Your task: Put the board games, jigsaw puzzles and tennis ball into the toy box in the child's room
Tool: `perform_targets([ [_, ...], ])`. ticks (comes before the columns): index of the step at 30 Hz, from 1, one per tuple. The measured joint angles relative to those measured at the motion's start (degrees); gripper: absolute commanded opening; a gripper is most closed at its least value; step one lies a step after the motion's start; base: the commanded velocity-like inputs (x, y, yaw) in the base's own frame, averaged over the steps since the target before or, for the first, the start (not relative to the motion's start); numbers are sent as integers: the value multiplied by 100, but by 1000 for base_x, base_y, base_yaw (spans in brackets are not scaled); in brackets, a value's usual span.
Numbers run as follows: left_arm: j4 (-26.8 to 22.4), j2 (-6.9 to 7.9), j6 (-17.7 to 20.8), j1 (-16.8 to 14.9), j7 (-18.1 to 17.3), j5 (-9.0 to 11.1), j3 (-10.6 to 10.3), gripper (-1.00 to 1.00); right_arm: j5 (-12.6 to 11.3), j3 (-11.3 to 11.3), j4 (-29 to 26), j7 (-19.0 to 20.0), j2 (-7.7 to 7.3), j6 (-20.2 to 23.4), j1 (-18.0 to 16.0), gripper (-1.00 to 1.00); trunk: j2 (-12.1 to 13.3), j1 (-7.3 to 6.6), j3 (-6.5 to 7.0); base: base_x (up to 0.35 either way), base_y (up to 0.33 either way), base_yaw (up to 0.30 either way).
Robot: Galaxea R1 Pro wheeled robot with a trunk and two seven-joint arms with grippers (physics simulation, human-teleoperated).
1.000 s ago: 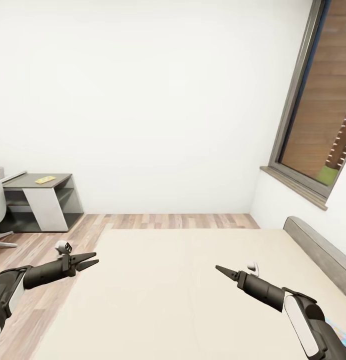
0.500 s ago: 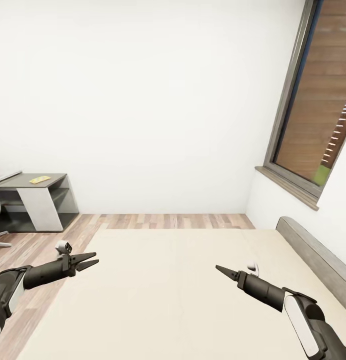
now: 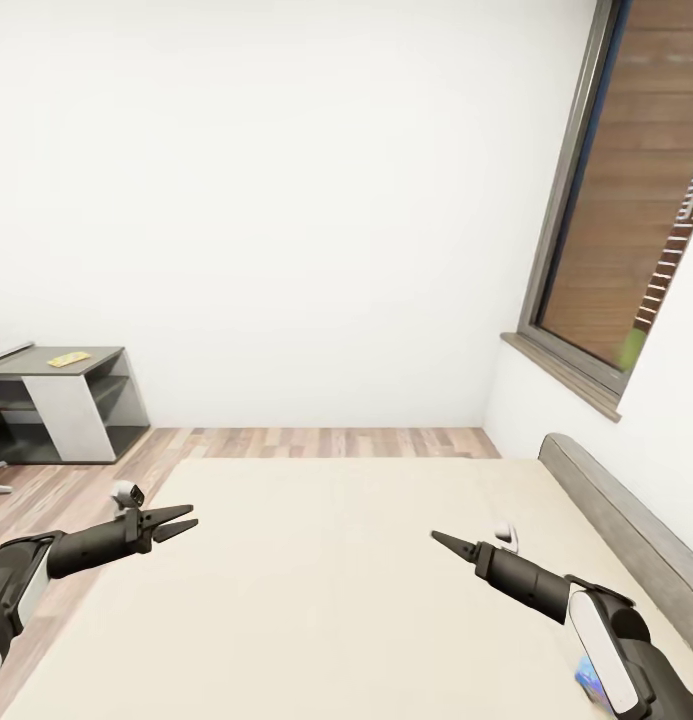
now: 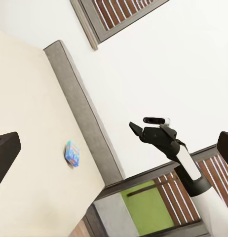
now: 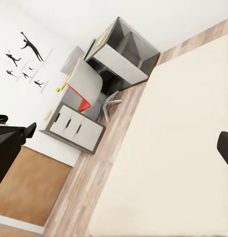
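The cream bed [image 3: 326,590] spreads out below both arms. On it, near the grey headboard [image 4: 79,108], lies a small blue board game [image 4: 72,153]; one corner of it peeks out beside my right forearm [image 3: 590,684]. My left gripper [image 3: 193,516] hovers open over the bed's left edge, holding nothing. My right gripper [image 3: 435,536] hangs over the mattress with its fingers apart and empty, and it also appears in the left wrist view [image 4: 134,128]. The table [image 5: 77,126] with its drawers stands far off, with a flat yellow thing [image 3: 68,358] on its low dark counter. The toy box is out of view.
A window [image 3: 626,200] with a sill fills the right wall above the headboard [image 3: 626,530]. Wood-plank floor [image 3: 326,441] runs between bed and white wall. A red and grey chair [image 5: 83,101] stands at the desk, under black silhouette pictures [image 5: 25,57].
The whole view has swung to the right, so the dark counter slid toward the left edge and the window came closer. Both arms keep their pose.
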Motion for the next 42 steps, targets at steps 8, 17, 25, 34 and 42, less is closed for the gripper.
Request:
perform_targets([
  [8,0,-5,1,0,0,0,-2,100,3,1,1,-5,5,0,2,100,0,0,0,0,-216,0],
  [17,0,-6,2,0,0,0,0,100,3,1,5,-6,8,0,0,100,0,0,0,0,-216,0],
  [25,0,-6,2,0,0,-1,1,100,3,1,7,-6,9,0,-1,100,0,0,0,0,-216,0],
  [34,0,-6,2,0,0,0,4,100,-2,1,6,-6,1,0,-1,100,0,0,0,0,-216,0],
  [42,0,2,2,0,0,0,6,100,0,1,5,-6,1,0,0,100,0,0,0,0,-216,0],
])
